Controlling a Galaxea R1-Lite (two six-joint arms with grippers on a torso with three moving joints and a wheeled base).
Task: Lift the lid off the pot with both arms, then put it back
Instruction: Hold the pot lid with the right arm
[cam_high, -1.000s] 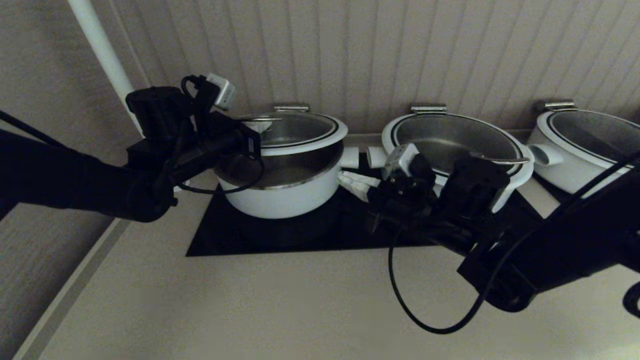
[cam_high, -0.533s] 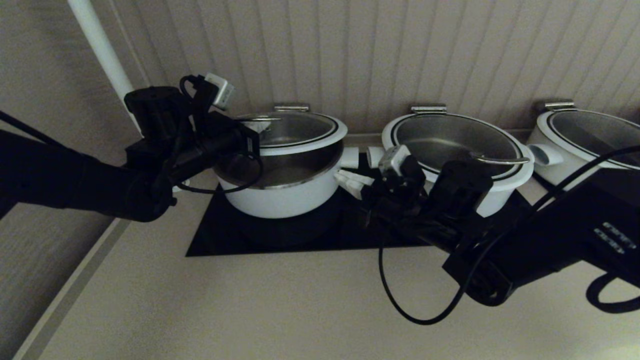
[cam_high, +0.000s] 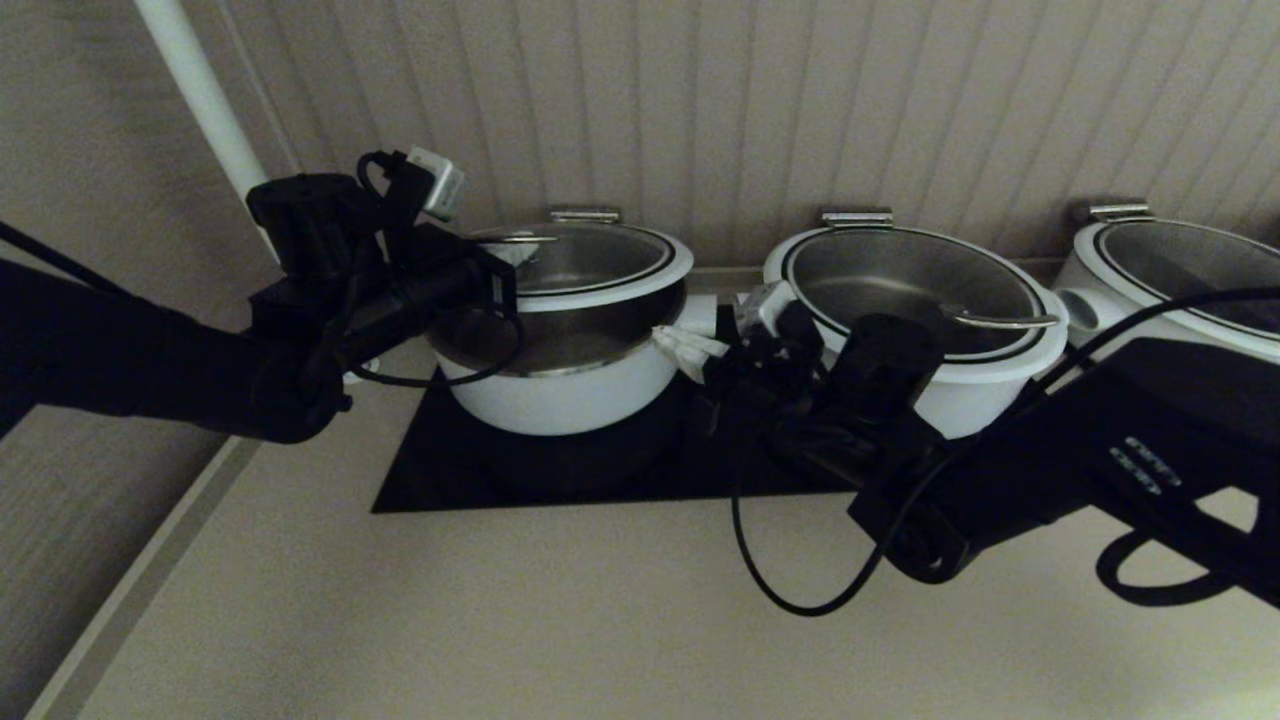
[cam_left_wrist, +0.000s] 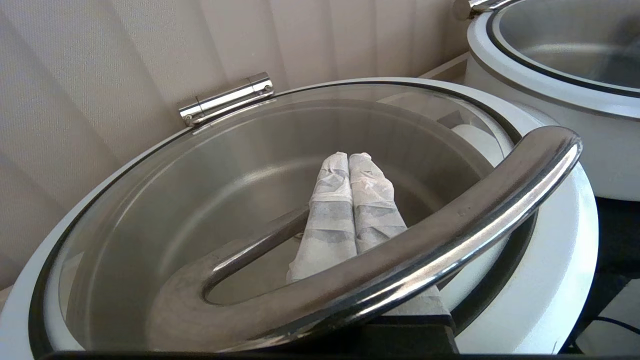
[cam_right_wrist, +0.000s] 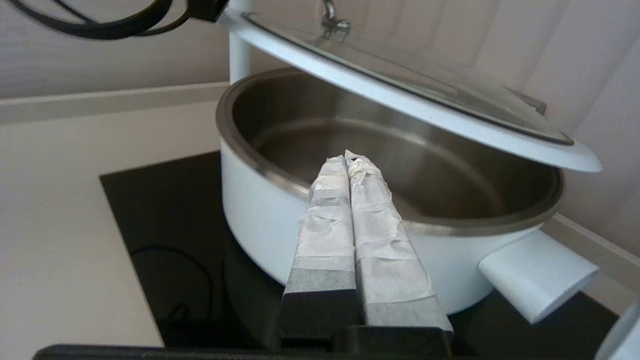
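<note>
The pot (cam_high: 560, 395) stands on a black cooktop, and its steel bowl shows in the right wrist view (cam_right_wrist: 260, 210). The lid (cam_high: 600, 265) is raised and tilted above it, lower at the back. My left gripper (cam_high: 512, 252) is shut, with its fingers (cam_left_wrist: 370, 200) passed under the lid's looped steel handle (cam_left_wrist: 450, 220), which rests on them. My right gripper (cam_high: 672, 340) is shut and empty. Its tips (cam_right_wrist: 346, 157) point at the pot's right rim, below the lid's white edge (cam_right_wrist: 400, 100) and beside the stub handle (cam_right_wrist: 537, 275).
A wider lidded pot (cam_high: 905, 290) stands just right of my right wrist, and a third pot (cam_high: 1170, 270) is at the far right. The panelled wall is close behind. A white pipe (cam_high: 195, 90) rises at the left. A steel hinge clip (cam_high: 583, 214) sits behind the lid.
My right arm has moved left, bringing its shut fingers from beside the pot's right handle up to the rim. The left arm and the raised lid have hardly moved.
</note>
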